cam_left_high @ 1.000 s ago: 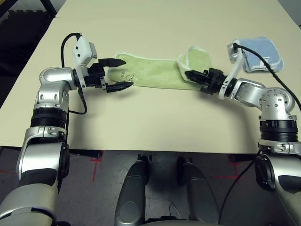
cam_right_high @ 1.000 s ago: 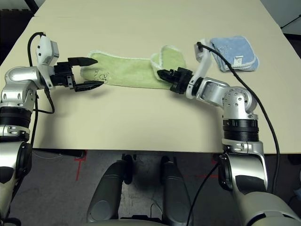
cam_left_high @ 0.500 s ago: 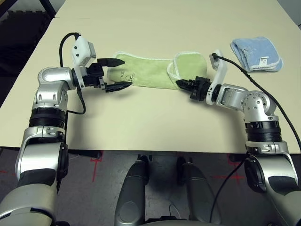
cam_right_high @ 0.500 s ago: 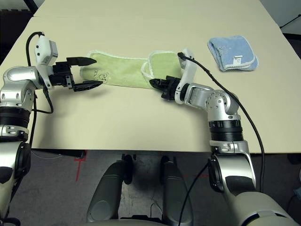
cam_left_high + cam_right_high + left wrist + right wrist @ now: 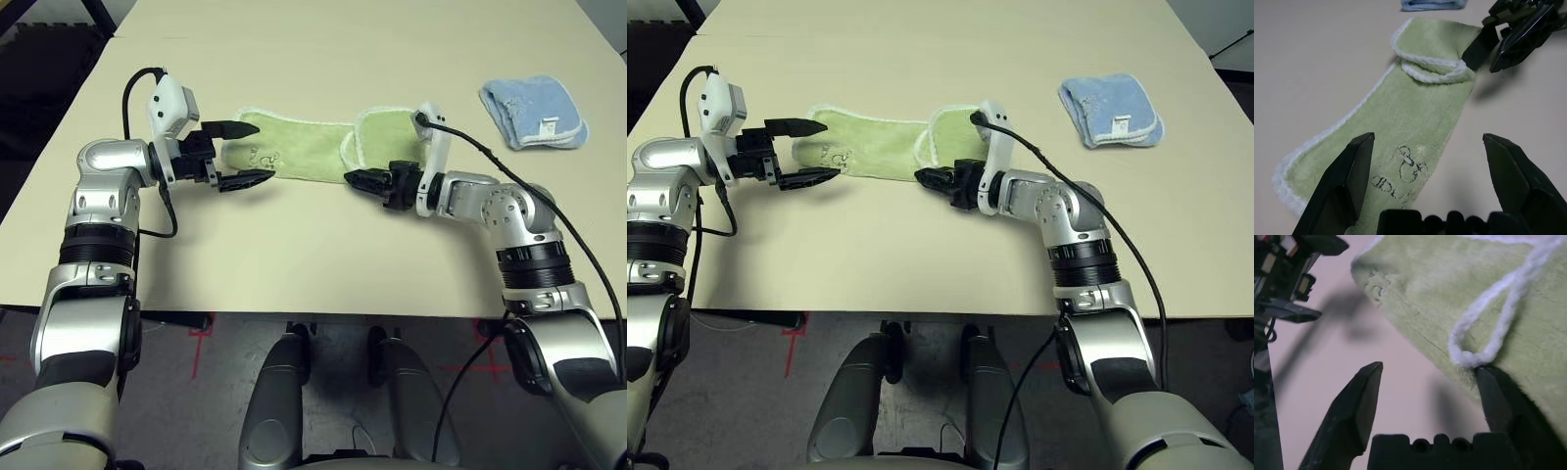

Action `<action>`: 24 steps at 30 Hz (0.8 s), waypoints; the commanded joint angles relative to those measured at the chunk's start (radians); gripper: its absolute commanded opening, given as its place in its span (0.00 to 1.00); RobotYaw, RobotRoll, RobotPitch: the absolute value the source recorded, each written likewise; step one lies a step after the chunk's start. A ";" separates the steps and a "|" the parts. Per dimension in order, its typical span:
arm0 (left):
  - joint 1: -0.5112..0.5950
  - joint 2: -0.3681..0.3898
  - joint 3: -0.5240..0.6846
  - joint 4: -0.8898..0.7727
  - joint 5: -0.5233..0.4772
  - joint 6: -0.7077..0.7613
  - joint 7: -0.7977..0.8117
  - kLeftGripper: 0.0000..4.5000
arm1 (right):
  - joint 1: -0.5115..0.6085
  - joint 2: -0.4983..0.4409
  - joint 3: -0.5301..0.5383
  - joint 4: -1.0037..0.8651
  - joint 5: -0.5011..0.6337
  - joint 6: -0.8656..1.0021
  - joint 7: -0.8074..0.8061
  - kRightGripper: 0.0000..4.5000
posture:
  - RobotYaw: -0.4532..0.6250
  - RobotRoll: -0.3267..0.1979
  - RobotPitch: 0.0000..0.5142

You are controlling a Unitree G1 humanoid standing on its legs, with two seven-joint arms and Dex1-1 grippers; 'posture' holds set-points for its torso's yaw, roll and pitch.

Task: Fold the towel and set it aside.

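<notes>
Green terry towel with white scalloped edging (image 5: 313,152) lies flat between my grippers, one end flap doubled over, second fold partly made. Right gripper (image 5: 364,181) open, one finger touching flap corner. Left gripper (image 5: 243,153) open, straddling embroidered end. Finishing the second fold and setting aside remain, I judge.

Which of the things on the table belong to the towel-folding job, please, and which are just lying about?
Part of the job:
- green towel, its right end folded over
- left hand, open at the towel's left end
- right hand, open at the folded end

Lying about:
- blue folded towel, far right on the table
</notes>
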 commanded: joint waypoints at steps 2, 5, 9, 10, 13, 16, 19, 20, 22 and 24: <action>-0.005 -0.005 -0.014 0.015 0.011 -0.016 -0.003 1.00 | -0.017 -0.079 0.121 -0.013 -0.091 -0.113 0.195 1.00 | 0.46 0.62 0.48; -0.014 -0.009 -0.018 0.020 0.013 -0.018 -0.002 1.00 | -0.030 -0.104 0.185 0.030 -0.162 -0.187 0.275 1.00 | 0.46 0.62 0.48; -0.013 -0.005 -0.020 0.019 0.011 -0.019 -0.005 1.00 | -0.054 -0.091 0.202 0.083 -0.206 -0.221 0.322 1.00 | 0.46 0.62 0.48; -0.012 -0.004 -0.020 0.018 0.011 -0.019 -0.006 1.00 | -0.060 -0.087 0.208 0.096 -0.221 -0.231 0.331 1.00 | 0.46 0.62 0.48; -0.009 -0.002 -0.019 0.015 0.010 -0.018 -0.007 1.00 | -0.075 -0.070 0.209 0.124 -0.249 -0.261 0.355 1.00 | 0.47 0.62 0.48; -0.007 -0.001 -0.019 0.012 0.010 -0.016 -0.006 1.00 | -0.084 -0.068 0.196 0.147 -0.272 -0.322 0.377 1.00 | 0.47 0.62 0.48; -0.003 0.002 -0.019 0.007 0.010 -0.015 -0.006 1.00 | -0.080 -0.074 0.101 0.165 -0.223 -0.451 0.441 1.00 | 0.46 0.62 0.47; -0.001 0.002 -0.019 0.007 0.011 -0.015 -0.006 1.00 | -0.076 -0.085 0.069 0.171 -0.205 -0.470 0.461 1.00 | 0.46 0.62 0.47; 0.000 0.000 -0.019 0.007 0.010 -0.014 -0.005 1.00 | -0.063 -0.125 0.030 0.187 -0.191 -0.469 0.497 1.00 | 0.46 0.62 0.47; 0.002 0.000 -0.019 0.007 0.009 -0.014 -0.006 1.00 | -0.046 -0.159 -0.009 0.193 -0.166 -0.455 0.532 1.00 | 0.46 0.62 0.47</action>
